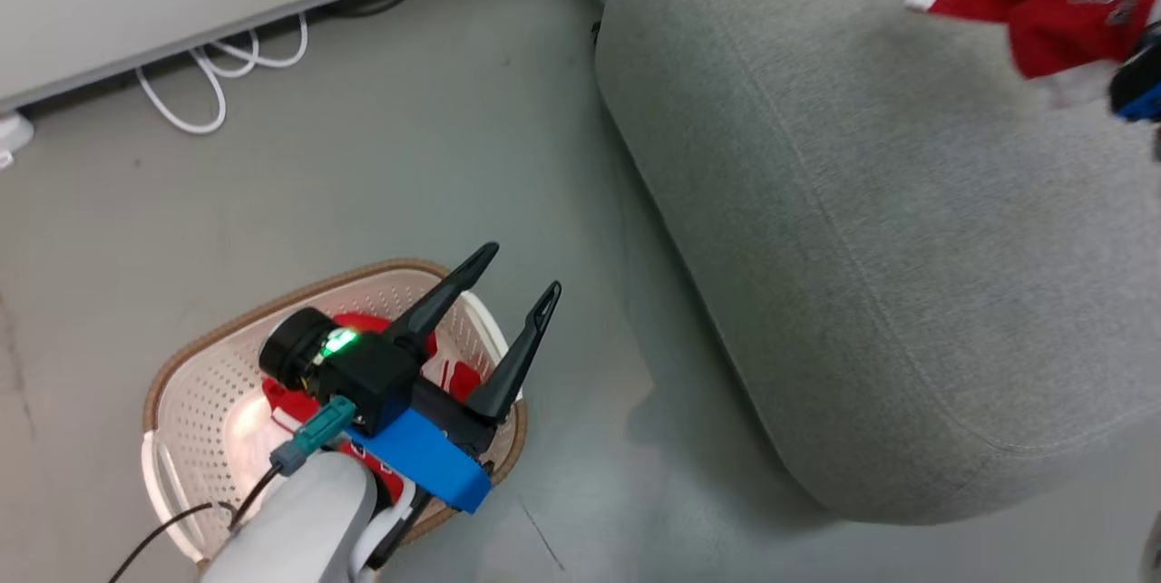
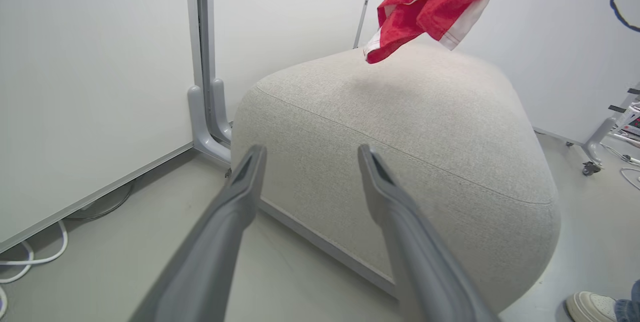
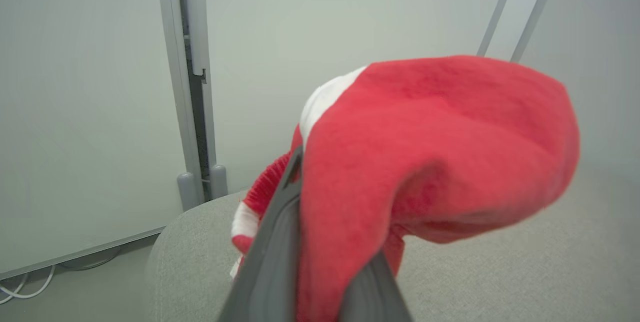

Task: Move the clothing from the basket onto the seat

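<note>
The basket (image 1: 195,383) holds red clothing (image 1: 461,381), perhaps one piece.

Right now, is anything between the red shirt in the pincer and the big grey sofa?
Nothing visible: the red white-trimmed jersey hangs from the right pincer over the bare top of the large grey fabric sofa.

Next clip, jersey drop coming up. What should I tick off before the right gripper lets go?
1. Grip: right gripper shut on jersey: ok.
2. Jersey above the seat, not the floor: ok.
3. Jersey touching the seat: cannot tell; its lower corner hangs close to the top.
4. Other arm free: left gripper open and empty, above the basket: ok.
5. Basket emptied: not ok, red clothing lies inside.
</note>
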Controlling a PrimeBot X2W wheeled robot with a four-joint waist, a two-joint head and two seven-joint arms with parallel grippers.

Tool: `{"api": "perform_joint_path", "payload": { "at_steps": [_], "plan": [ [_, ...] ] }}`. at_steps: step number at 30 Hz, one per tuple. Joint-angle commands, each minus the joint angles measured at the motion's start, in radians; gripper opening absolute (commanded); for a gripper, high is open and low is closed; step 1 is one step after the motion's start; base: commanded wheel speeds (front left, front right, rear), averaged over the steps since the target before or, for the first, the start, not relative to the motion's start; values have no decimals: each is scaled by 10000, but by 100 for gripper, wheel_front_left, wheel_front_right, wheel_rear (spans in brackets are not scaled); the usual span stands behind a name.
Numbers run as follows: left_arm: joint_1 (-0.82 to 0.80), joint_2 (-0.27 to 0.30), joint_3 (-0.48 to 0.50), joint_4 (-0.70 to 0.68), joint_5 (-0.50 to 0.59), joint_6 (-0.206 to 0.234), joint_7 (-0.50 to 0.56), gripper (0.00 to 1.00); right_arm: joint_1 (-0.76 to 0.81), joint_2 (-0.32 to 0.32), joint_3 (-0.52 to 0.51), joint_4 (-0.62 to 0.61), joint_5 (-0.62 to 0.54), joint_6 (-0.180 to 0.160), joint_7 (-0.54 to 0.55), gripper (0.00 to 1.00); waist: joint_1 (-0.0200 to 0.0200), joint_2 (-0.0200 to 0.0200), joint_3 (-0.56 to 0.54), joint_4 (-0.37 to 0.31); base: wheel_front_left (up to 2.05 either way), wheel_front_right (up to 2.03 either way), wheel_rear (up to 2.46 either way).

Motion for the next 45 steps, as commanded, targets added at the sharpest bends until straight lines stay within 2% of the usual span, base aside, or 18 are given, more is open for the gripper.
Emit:
{"api": "perform_joint_path", "payload": {
  "at_steps": [1,6,9,15,23,24,25,26,27,31,38,45],
  "plan": [
    [-273,130,-16,-116,78,-40,-30,100,-331,-236,-227,79,-13,-5,-70,0,-2,0,994,745,0,0,0],
    [-1094,472,-461,-526,228,-40,-29,100,-833,-1014,-1695,388,123,-5,-406,0,-2,0,2110,1345,0,0,0],
    [-1514,655,-456,-771,337,-39,-10,100,-702,-1287,-2207,690,8,-3,-644,0,-2,0,2677,1625,0,0,0],
    [-1718,919,-331,-1158,474,89,-3,100,-411,-1270,-2909,1685,94,-5,-1250,0,-2,0,3304,1799,0,0,0],
    [-1454,941,-388,-1057,395,150,-17,100,-319,-1024,-3245,2871,-108,-5,-1932,0,-2,0,3132,1670,0,0,0],
    [-1439,930,-404,-1035,384,146,-17,100,-348,-1006,-3236,2957,-174,-3,-1989,15,-2,0,3069,1645,0,0,0],
    [-1413,917,-418,-1003,372,142,-19,100,-365,-987,-3264,3050,-204,-5,-2063,39,-2,0,2982,1616,0,0,0],
    [-1404,901,-438,-974,369,137,-21,100,-361,-979,-3293,3135,-241,-5,-2123,84,-2,0,2897,1593,0,0,0],
    [-1393,873,-453,-924,351,132,-23,100,-341,-963,-3296,3230,-303,-3,-2154,100,-2,0,2794,1571,0,0,0],
    [-1294,754,-485,-766,280,112,-28,100,-223,-993,-3238,3523,-384,-5,-2224,100,-2,0,2430,1544,0,0,0],
    [-566,282,-198,-434,25,42,-28,100,711,-1314,-2743,4084,-205,-3,-2472,100,-2,0,927,1573,0,0,0],
    [485,-239,412,-180,-60,23,-28,100,2316,-1070,-2148,3673,70,-5,-2635,100,-2,0,-592,1644,0,0,0]
  ]
}}
